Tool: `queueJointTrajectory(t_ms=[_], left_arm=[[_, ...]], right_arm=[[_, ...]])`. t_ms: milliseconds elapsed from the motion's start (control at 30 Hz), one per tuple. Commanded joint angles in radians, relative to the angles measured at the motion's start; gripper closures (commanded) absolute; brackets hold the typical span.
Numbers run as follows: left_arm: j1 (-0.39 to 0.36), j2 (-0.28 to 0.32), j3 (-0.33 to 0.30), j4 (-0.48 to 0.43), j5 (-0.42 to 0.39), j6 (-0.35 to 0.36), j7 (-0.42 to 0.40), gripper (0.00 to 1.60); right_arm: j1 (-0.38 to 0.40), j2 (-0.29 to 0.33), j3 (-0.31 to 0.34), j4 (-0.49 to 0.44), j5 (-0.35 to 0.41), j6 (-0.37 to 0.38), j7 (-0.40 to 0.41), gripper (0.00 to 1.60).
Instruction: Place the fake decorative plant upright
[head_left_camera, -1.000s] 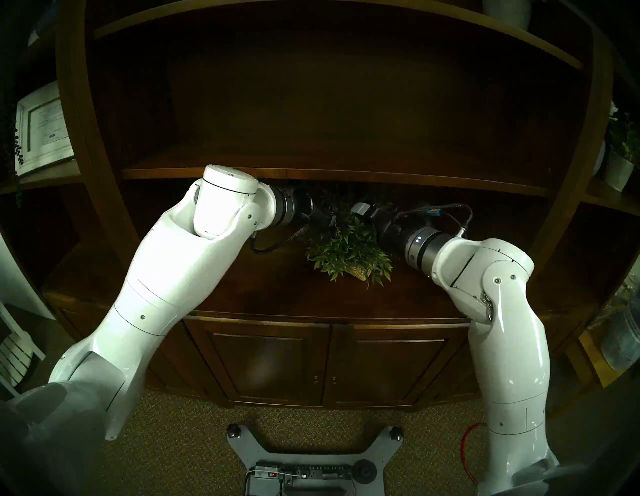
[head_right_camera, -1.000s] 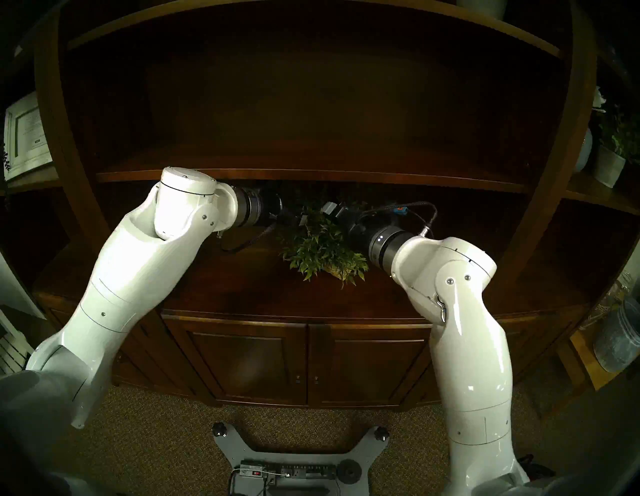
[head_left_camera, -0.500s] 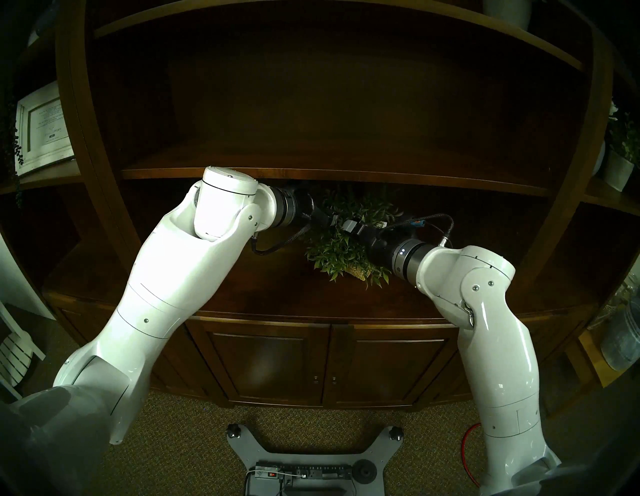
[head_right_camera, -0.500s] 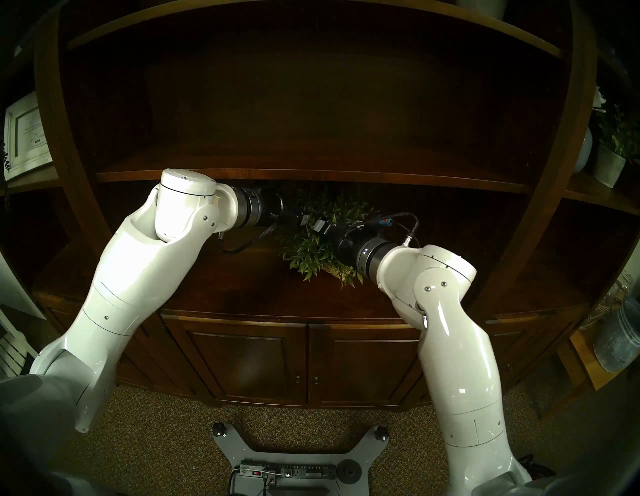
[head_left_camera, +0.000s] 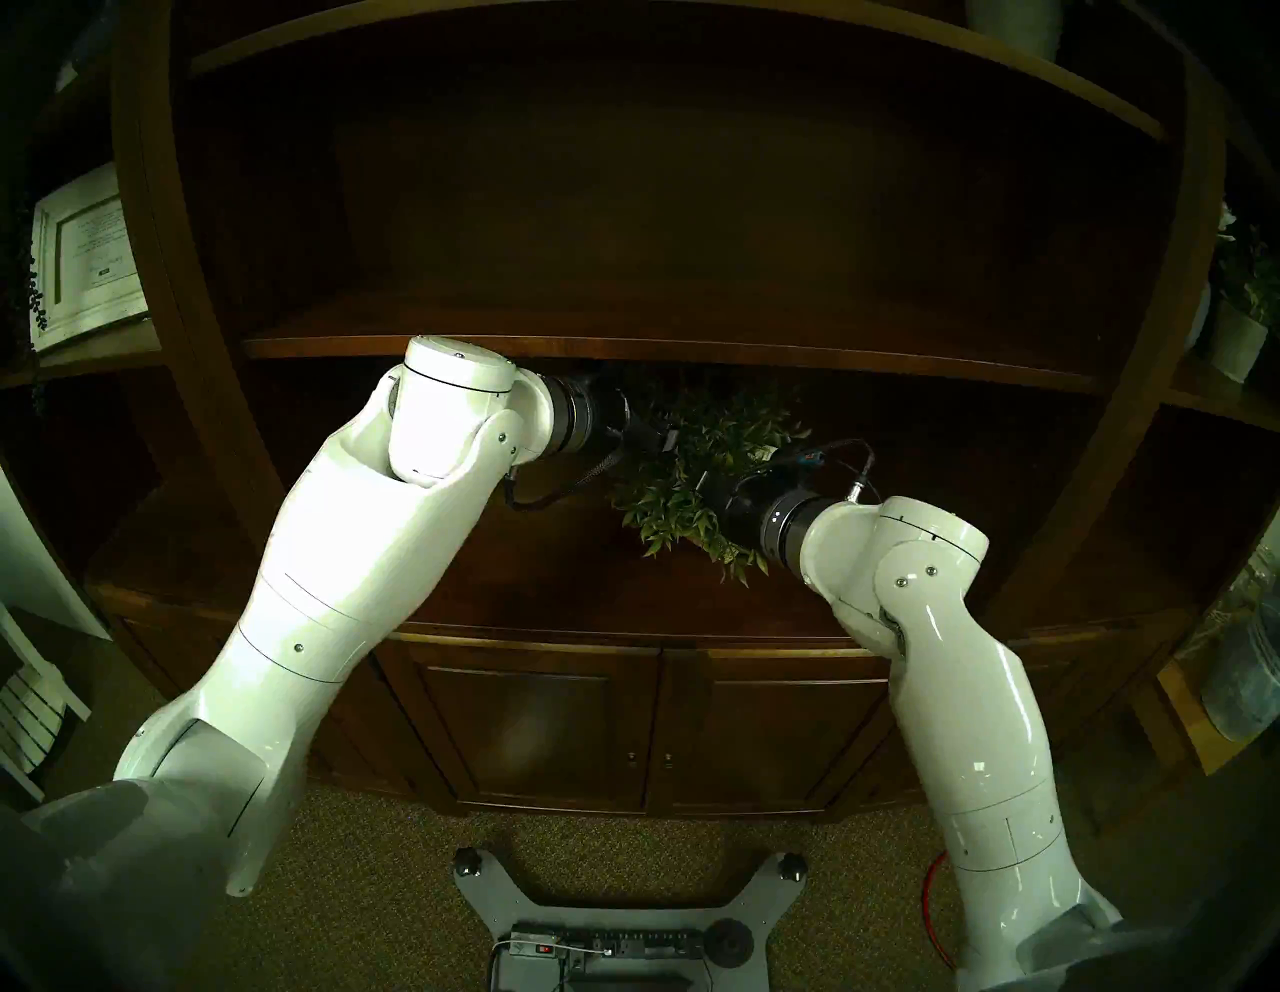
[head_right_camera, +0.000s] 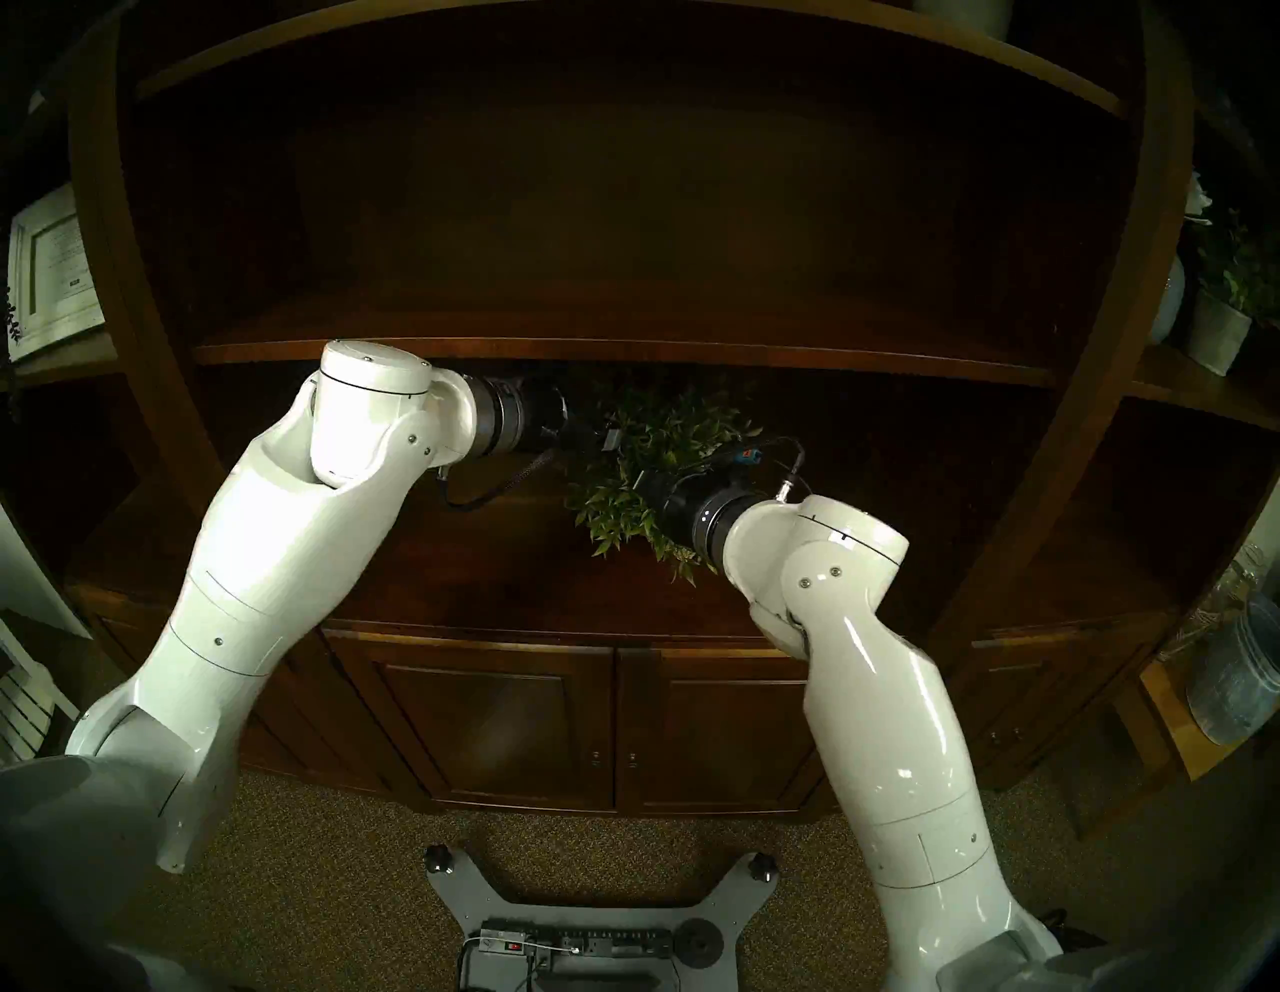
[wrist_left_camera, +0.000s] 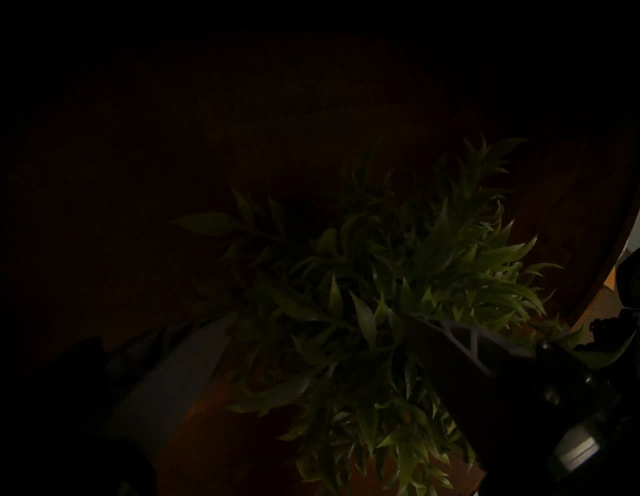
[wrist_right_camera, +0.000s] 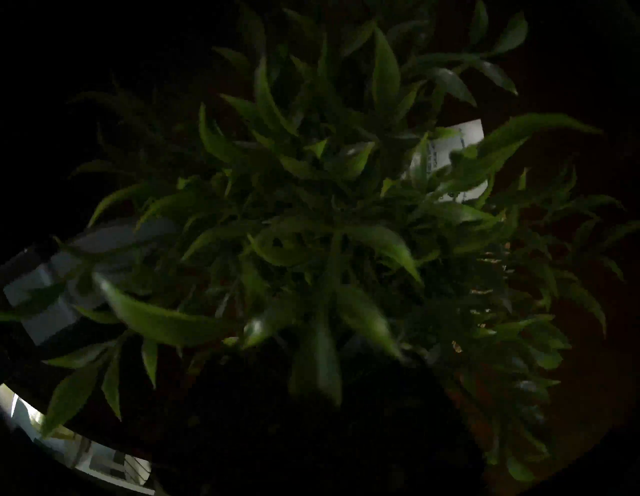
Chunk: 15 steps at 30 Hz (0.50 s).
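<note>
The fake decorative plant is a bush of pointed green leaves on the dark wooden counter under a shelf. Its pot is hidden behind my right wrist, and a white tag shows among the leaves. My left gripper reaches into the foliage from the left. Its pale finger and dark finger stand apart with leaves between them; a grip is not discernible. My right gripper is pushed into the bush from the front right, its fingertips buried in leaves and dark in its own view.
The shelf board hangs low just above the plant and both wrists. A framed picture stands at far left. At far right are a flowering plant in a pale pot and a glass jar. Cabinet doors lie below the counter.
My right arm has swung left and down, driving its gripper from above the bush into its front right side and covering the pot. The foliage shifted slightly. The left arm barely moved.
</note>
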<state>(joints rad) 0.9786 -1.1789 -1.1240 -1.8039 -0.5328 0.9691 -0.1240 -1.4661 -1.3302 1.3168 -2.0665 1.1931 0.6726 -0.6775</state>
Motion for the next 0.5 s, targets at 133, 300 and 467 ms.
queueJointTrajectory(t_ms=[133,300,467], left_arm=[[-0.103,0.025,-0.025,-0.118,0.010,-0.009,-0.042,0.00],[-0.060,0.074,-0.008,-0.124,0.018,-0.009,-0.074,0.00],[-0.014,0.126,-0.003,-0.147,0.016,-0.009,-0.102,0.00]], right_arm=[[0.050,-0.007,-0.030,0.010,-0.070,-0.039,-0.034,1.60],[0.054,-0.008,-0.042,0.011,-0.090,-0.054,-0.046,1.60],[0.055,-0.009,-0.050,0.010,-0.102,-0.066,-0.056,1.60]])
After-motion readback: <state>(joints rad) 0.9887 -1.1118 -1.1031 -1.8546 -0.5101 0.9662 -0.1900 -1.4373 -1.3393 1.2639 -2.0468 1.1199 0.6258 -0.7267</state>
